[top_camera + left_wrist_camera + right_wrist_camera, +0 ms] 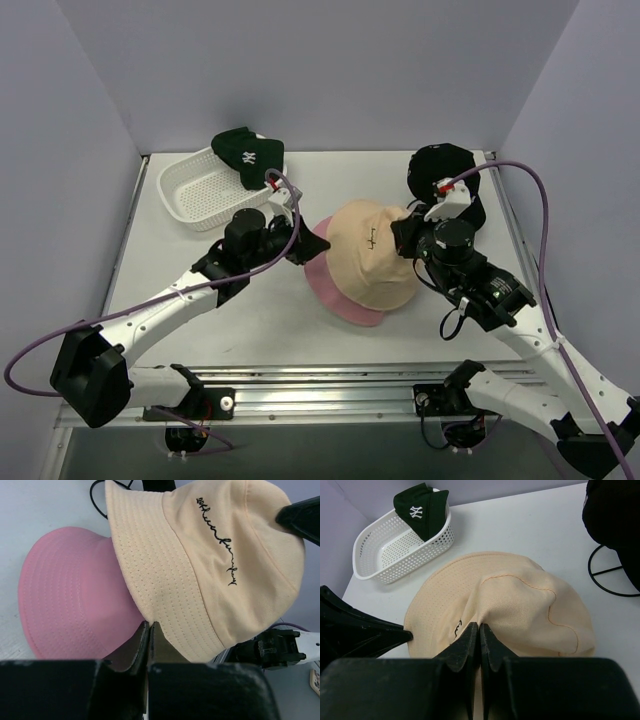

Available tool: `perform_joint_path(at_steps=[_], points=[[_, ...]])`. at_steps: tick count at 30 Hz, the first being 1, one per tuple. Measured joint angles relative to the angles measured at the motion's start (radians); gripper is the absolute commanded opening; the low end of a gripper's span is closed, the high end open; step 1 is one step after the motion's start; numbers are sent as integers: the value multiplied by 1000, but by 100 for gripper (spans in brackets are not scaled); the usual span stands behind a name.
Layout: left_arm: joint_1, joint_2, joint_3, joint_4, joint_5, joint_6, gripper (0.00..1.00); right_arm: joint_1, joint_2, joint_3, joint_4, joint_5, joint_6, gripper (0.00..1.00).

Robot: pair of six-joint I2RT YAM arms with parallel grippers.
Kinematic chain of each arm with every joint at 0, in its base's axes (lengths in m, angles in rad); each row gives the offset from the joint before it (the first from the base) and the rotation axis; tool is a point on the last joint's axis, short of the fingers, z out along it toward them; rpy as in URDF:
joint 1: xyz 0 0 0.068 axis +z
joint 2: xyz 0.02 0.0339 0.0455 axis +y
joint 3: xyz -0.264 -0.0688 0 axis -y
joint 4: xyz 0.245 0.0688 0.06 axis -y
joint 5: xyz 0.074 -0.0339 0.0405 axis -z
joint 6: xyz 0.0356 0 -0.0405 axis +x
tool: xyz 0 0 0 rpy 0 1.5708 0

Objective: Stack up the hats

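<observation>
The tan bucket hat [368, 252] lies over the pink bucket hat [342, 298], whose brim shows at the front left. My left gripper [149, 626] is shut at the very edge of the tan hat's brim [165, 580], beside the pink hat [70, 595]. My right gripper [480, 626] is shut on a puckered fold of the tan hat's crown [520, 605]. The dark green cap [248, 152] rests on the rim of the basket. At the back right sits the black cap [445, 165].
The white mesh basket [195, 190] stands at the back left, seen also in the right wrist view as the basket [395, 555]. The black cap [615, 525] sits on a thin wire stand [605, 575]. Side walls close in the table.
</observation>
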Motion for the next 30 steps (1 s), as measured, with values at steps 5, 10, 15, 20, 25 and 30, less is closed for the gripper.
perform_joint_path(at_steps=[5, 10, 15, 20, 25, 30], points=[[5, -15, -26, -5, -30, -4, 2, 16, 0, 2, 0, 10, -11, 0], [14, -43, -39, -34, -73, -26, 2, 17, 0, 14, 0, 11, -19, 0], [23, -68, -39, -54, -103, -36, 2, 24, 1, 31, 0, 0, -32, 0], [27, -70, -39, -92, -131, -38, 3, 32, 17, 33, 9, -28, -42, 0], [37, -58, -47, -109, -153, -50, 2, 37, 46, 27, 21, -35, -43, 0], [41, -31, -73, -104, -157, -58, 2, 39, 45, 6, 24, -25, -40, 29]])
